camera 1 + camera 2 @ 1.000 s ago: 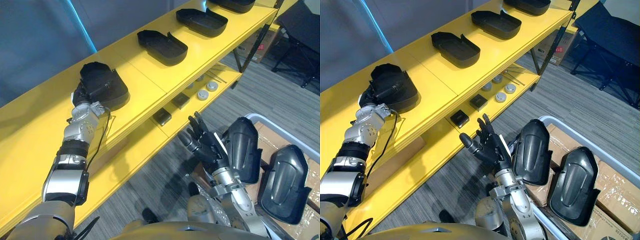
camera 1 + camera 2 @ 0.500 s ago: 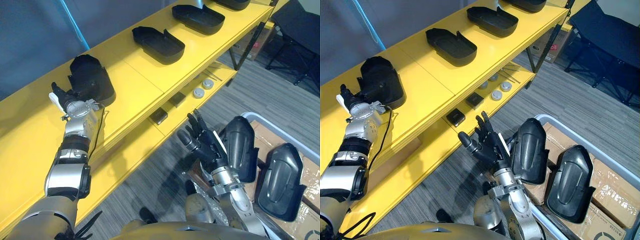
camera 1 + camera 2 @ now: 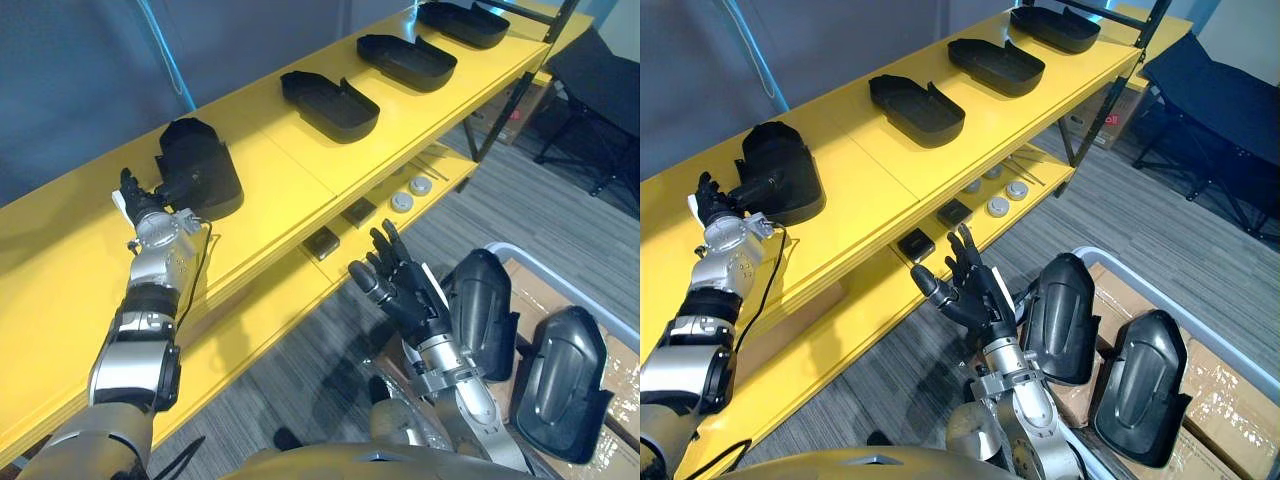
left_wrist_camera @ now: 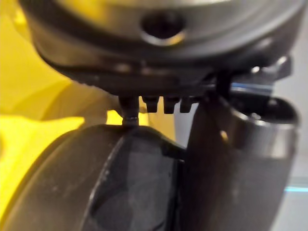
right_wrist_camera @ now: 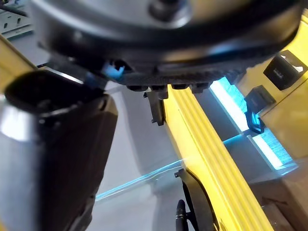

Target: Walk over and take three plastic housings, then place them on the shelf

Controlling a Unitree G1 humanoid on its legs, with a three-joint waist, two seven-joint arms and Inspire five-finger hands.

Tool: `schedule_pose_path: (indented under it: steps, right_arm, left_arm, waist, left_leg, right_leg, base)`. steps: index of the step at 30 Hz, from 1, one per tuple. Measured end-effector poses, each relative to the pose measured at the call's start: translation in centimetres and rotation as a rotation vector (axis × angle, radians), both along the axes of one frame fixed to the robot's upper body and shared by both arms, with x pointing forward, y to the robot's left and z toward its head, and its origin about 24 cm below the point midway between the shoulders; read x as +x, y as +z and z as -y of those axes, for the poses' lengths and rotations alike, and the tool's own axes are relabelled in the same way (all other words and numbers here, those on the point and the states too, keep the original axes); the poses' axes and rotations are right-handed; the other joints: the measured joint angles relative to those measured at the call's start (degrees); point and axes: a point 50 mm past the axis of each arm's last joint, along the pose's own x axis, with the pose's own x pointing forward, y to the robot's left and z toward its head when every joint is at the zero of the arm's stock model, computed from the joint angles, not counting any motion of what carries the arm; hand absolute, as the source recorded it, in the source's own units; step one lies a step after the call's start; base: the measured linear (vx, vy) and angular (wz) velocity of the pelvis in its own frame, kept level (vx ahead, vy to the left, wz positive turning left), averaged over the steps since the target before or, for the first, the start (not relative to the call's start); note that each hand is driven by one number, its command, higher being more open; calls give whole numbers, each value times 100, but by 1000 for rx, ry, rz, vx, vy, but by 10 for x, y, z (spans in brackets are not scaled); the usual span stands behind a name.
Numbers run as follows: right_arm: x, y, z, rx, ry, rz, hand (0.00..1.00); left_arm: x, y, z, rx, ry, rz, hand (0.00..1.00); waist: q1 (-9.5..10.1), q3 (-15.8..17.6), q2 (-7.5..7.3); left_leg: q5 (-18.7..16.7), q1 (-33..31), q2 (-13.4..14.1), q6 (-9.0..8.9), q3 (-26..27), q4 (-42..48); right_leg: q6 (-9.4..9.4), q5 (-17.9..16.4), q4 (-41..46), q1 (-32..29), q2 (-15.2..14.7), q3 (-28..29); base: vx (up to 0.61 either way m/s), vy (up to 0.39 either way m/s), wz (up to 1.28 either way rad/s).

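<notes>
Left hand (image 3: 140, 208) over top board of long yellow shelf (image 3: 280, 170), fingers straight, gripping nothing. Black moulded plastic housing (image 3: 203, 168) lies on shelf top just right of hand; cannot tell whether they touch. Three more black housings (image 3: 330, 102) in row further right along shelf top. Right hand (image 3: 405, 295) raised above grey carpet floor (image 3: 560, 190), fingers spread open, empty. Near right: two dark housings (image 3: 482, 312) lying on cardboard boxes in white-rimmed bin (image 3: 520, 250).

I take this for a workshop or parts-storage area.
A long yellow shelf (image 3: 300, 170) carries a row of black plastic housings (image 3: 330, 105). Small round parts (image 3: 402, 202) lie on its lower tier, and beside it cardboard boxes (image 3: 1230, 395) sit in a cart (image 3: 580, 275) on grey carpet (image 3: 560, 200).
</notes>
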Motion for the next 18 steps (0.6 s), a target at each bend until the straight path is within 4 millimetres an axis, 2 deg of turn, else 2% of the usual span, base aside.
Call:
schedule_pose_path:
  steps: [4, 6, 8, 10, 12, 15, 18]
  right_arm:
    - [2, 6, 0, 3, -34, 29, 100]
    - [5, 22, 5, 52, -66, 90, 100]
    - [11, 39, 10, 75, -76, 163, 100]
    - [21, 51, 10, 83, -63, 221, 100]
    - [34, 65, 8, 62, -14, 277, 100]
    - [48, 70, -2, 24, 54, 279, 100]
    - [67, 59, -16, -25, 105, 223, 100]
  left_arm:
    - [-19, 9, 24, -3, -95, 138, 100]
    - [-39, 21, 37, 20, -128, 235, 100]
    - [-52, 24, 41, 74, -134, 255, 100]
    - [-61, 18, 41, 99, -128, 230, 100]
    - [-68, 8, 42, 133, -114, 181, 100]
    - [-77, 2, 41, 208, -59, 148, 100]
    - [-90, 2, 43, 293, 11, 145, 100]
  waist:
    - [131, -40, 16]
    - [239, -78, 69]
    - [321, -142, 128]
    - [429, -272, 192]
    - [637, -329, 242]
    - [831, -336, 242]
    - [1100, -368, 202]
  left_leg:
    - [98, 120, -56, 11, -61, -205]
    - [103, 129, -64, 17, -146, -205]
    - [126, 128, -70, 29, -257, -207]
    - [168, 123, -72, 30, -374, -228]
    - [271, 165, -111, 25, -574, -336]
    - [482, 155, -136, 24, -784, -549]
    - [657, 86, -121, -1, -1046, -674]
  right_leg:
    - [0, -1, -3, 85, -15, -93]
    - [0, -1, -3, 141, -28, -175]
    - [-1, -4, -9, 210, -40, -297]
    - [-7, -13, -13, 269, -44, -428]
    - [-25, -46, -44, 400, -57, -640]
    - [-49, -65, -60, 430, -33, -855]
    - [-82, -85, -103, 485, -7, -1146]
  base:
    - [-13, -5, 9]
    - [-16, -2, 16]
    - [-20, -15, 28]
    - [-26, -21, 33]
    - [-60, -24, 40]
    - [-91, -27, 43]
    - [-72, -30, 46]
